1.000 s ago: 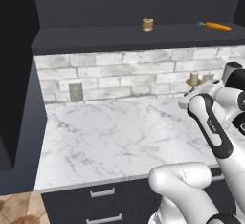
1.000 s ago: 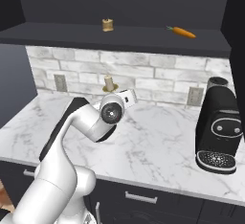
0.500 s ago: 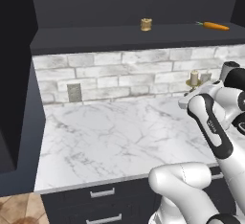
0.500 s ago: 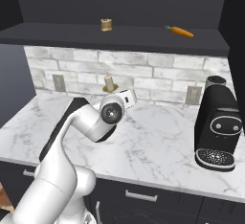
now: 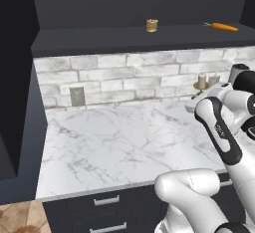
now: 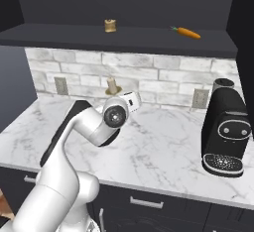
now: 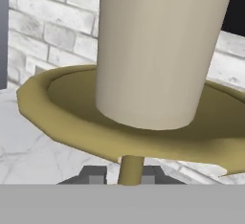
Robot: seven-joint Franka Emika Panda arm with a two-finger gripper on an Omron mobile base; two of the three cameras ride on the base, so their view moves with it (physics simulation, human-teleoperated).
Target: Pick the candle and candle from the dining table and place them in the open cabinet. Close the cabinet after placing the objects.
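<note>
Hand view has the two dark finger tips on either side of the slim brass stem, right under the dished brass drip plate of the cream candle on its brass candlestick; so the two-finger gripper is around the candlestick stem, not yet closed on it. Over the last second the candle has barely shifted against the white brick backsplash and the jaws have nipped in slightly, so my read is the grip is being closed before the lift. Left base view puts that candle at the back of the white grey-veined marble counter, well below the dark charcoal cabinet shelf. The short squat golden-tan candle already sits on that shelf, well apart from an orange carrot further right. A black coffee machine stands on the counter to the right, clear of the arm. Remaining, as I judge it: lift the cream candle to shelf height, set it down beside the squat one, then shut the doors, which I can't make out properly from here.
</note>
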